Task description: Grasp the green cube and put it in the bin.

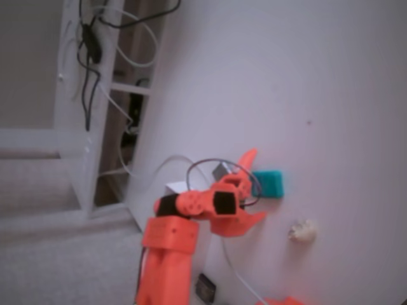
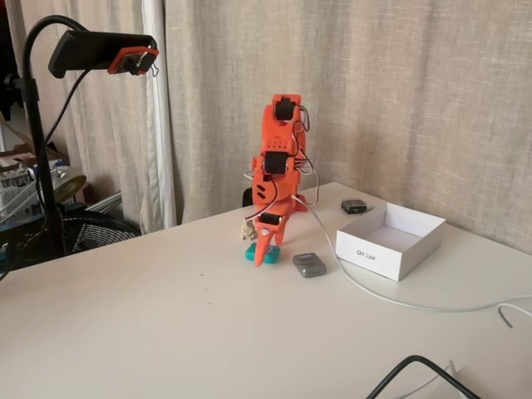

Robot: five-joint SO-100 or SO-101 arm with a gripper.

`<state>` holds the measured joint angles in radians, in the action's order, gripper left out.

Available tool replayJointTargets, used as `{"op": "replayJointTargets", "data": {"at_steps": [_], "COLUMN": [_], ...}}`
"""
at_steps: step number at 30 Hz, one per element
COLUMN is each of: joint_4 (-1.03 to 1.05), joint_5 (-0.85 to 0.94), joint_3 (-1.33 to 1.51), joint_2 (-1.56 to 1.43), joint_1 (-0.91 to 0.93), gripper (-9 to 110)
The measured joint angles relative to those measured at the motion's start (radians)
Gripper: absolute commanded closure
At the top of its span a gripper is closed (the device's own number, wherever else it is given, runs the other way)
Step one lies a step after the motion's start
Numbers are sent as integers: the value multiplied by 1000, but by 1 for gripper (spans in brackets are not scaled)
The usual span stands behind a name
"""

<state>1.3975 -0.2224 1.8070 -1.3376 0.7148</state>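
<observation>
Here we begin at the left of a fixed view, where a black gooseneck stand (image 2: 33, 125) holds a camera (image 2: 104, 51) out over the white table (image 2: 166, 332). Moving right, we come to the orange arm (image 2: 277, 162), which stands near the table's far edge and bends steeply down. Its gripper (image 2: 264, 252) reaches the tabletop right at the green cube (image 2: 250, 253), whose teal edge shows just left of the orange fingertip. A beige lumpy ball (image 2: 247, 230) sits just behind the cube. Farther right lies a small grey block (image 2: 309, 264), close to the gripper but apart from it. A white cable (image 2: 391, 299) curves past it along the table. Then comes the bin (image 2: 391, 240), a shallow white box, well apart from the cube, with a small dark object (image 2: 354, 205) behind it.

In the other fixed view, from above, we see the gripper (image 1: 259, 194) with its two orange fingers (image 1: 247, 159) spread wide. The green cube (image 1: 269, 183) lies between the tips, toward the upper finger; we cannot tell if either finger touches it. The hand is released, nothing gripped. The beige ball (image 1: 302, 230) lies to the lower right of the cube.
</observation>
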Motion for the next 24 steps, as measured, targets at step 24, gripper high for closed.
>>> {"op": "replayJointTargets", "data": {"at_steps": [24], "joint_4": [29], "joint_5": [21], "joint_3": [-49], "joint_2": [28], "joint_1": [61], "gripper": [69]}}
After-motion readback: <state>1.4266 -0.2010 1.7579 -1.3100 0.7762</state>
